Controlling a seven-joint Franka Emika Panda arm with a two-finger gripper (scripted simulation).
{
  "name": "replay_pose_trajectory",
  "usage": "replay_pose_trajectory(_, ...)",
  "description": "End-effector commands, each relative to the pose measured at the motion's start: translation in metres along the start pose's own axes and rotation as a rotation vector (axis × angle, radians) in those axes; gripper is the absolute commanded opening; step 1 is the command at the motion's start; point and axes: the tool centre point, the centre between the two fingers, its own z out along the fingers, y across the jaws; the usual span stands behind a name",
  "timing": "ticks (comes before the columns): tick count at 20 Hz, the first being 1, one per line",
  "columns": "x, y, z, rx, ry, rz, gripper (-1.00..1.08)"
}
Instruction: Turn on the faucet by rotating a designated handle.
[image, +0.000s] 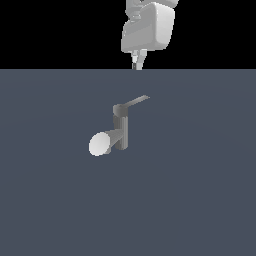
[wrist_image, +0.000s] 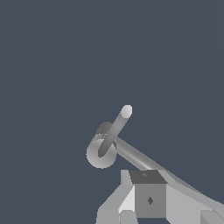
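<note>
The white robot gripper (image: 138, 61) was held above and behind the small matte grey upright faucet (image: 121, 131), apparently to approach from above; whether it was released or clenched could not be told. The faucet stood mid-floor on the dark blue-grey floor (image: 200, 200). Its thin flat grey handle (image: 136, 102) was pointed toward the exterior view's upper right, its long axis roughly horizontal.
</note>
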Motion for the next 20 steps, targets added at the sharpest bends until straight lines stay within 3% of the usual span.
replay_pose_trajectory(1,0.01,-0.009,0.016,0.0,0.011,0.078,-1.0)
replay_pose_trajectory(11,0.047,-0.033,0.077,0.001,0.067,0.341,-1.0)
replay_pose_trajectory(20,0.063,-0.04,0.104,0.005,0.099,0.452,-1.0)
